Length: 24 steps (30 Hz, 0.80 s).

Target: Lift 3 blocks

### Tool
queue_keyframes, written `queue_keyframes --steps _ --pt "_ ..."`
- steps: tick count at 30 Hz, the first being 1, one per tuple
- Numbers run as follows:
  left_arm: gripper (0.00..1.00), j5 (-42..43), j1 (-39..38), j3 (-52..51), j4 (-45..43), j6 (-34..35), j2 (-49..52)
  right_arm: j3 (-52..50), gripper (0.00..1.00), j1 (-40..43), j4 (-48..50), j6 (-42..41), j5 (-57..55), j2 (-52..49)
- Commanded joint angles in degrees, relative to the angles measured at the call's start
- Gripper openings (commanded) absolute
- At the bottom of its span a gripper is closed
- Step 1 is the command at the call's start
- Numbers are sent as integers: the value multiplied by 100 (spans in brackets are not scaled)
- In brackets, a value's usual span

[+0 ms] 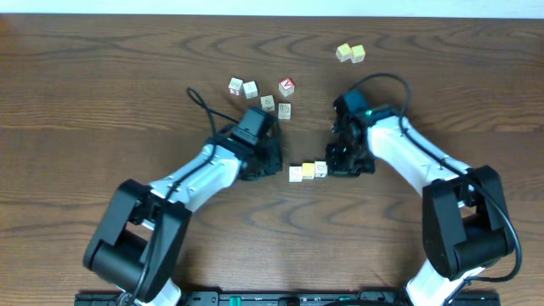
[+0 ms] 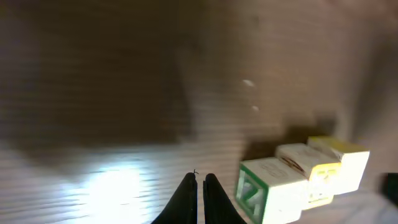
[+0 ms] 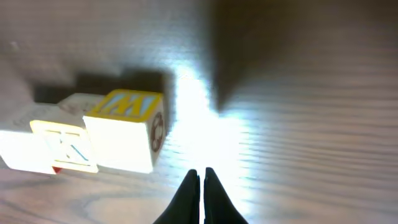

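L gripper (image 2: 200, 185): fingers pinched together, nothing betw. them, tips low over the table (image 2: 93, 93). Just beside it, on the side toward the R gripper, sits the green-letter block (image 2: 268, 190), near the fingers but not touching. Against that block's far side is the mid block (image 2: 305, 163). The yellow-topped block (image 2: 341, 155) is at the end furthest from the L gripper. All rest on the wood, none raised.

R gripper (image 3: 200, 182): also closed tight, empty, tips low over the wood. Nearest to it, on the side toward the L gripper, is the yellow-topped block (image 3: 124, 134), a W on its yellow face, close by but apart from the fingers. The other two lie behind it, blurred.

From overhead, the 3 blocks (image 1: 308, 171) make a short touching row betw. the two grippers.

Further out past the L gripper, away from the arm bases, is a red-faced cube (image 1: 287, 86) w/ whitish cubes (image 1: 250, 88) around it. Past the R gripper, furthest out, is a pale yellow pair (image 1: 350, 53), well apart from the row.
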<state>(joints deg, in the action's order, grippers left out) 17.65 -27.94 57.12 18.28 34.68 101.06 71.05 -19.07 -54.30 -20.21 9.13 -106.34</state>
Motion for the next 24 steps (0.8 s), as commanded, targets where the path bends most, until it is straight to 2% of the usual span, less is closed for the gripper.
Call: queue_keyframes --steps 1,4,8,12,18,24 --pt "7 -15 297 72 208 -76 -435 551 3 162 -205 122 -326 33" --pt "7 -15 407 70 533 -76 -551 848 4 170 -136 120 -61 33" --pt "8 -20 398 42 970 -76 -542 839 4 44 468 116 483 20" --pt "7 -195 398 31 1257 -74 -535 723 3 -240 868 -20 479 9" --pt "7 -378 398 31 1342 -74 -535 487 2 -824 1115 -796 -181 -129" --pt "7 -378 398 31 1471 -76 -535 457 2 -1172 1174 -1152 -767 -428"
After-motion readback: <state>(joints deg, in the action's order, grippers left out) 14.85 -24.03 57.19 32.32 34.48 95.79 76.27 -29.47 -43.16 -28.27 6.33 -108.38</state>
